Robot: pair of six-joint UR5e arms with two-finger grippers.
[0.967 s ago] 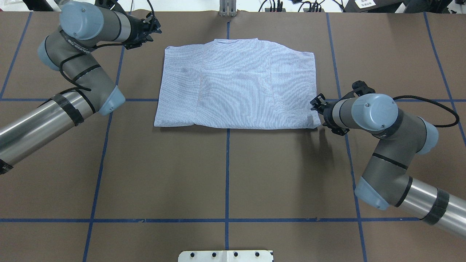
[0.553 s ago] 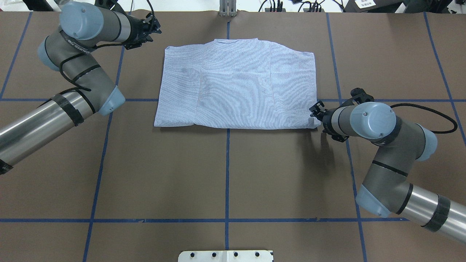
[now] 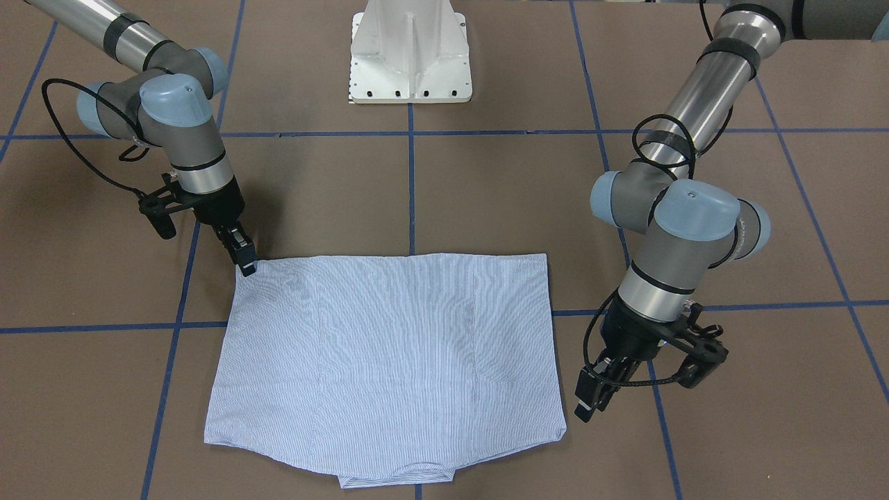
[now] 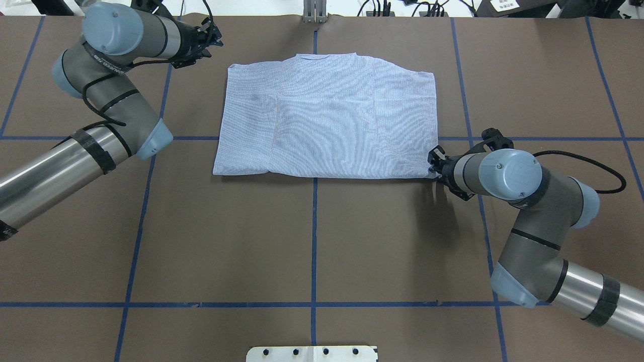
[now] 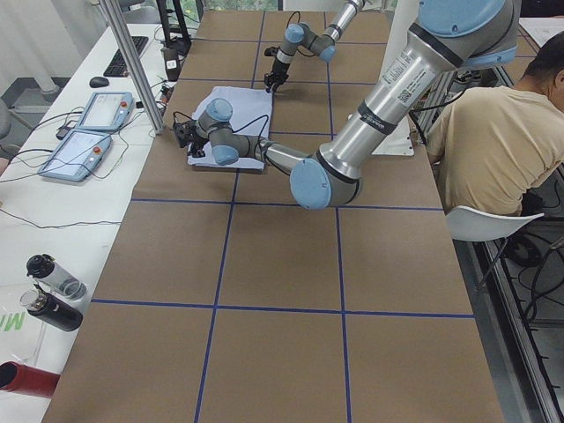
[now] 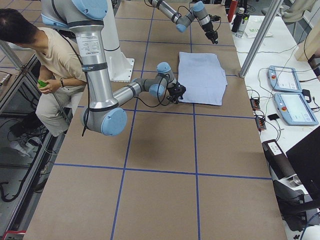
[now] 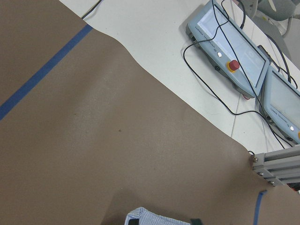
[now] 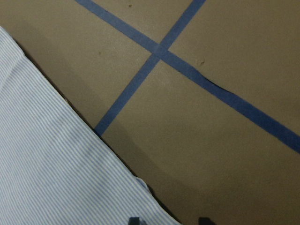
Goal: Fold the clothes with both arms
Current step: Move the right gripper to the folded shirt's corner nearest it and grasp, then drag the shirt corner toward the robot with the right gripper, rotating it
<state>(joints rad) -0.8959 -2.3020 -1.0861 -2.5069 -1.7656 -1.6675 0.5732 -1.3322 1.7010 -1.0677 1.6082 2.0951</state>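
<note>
Striped shirt (image 4: 327,120) lies flat on the desk (image 4: 226,241). Right claw (image 4: 431,163), fingers apart, straddles its near corner. Left claw (image 3: 585,410) is beside the collar-end corner, its spread unclear.

You have bare counter (image 4: 312,241) along the shirt's (image 4: 327,120) robot-side edge. The right claw (image 4: 433,163) blocks that edge's right corner; the left claw (image 4: 214,37) hangs just off the far left corner.
</note>
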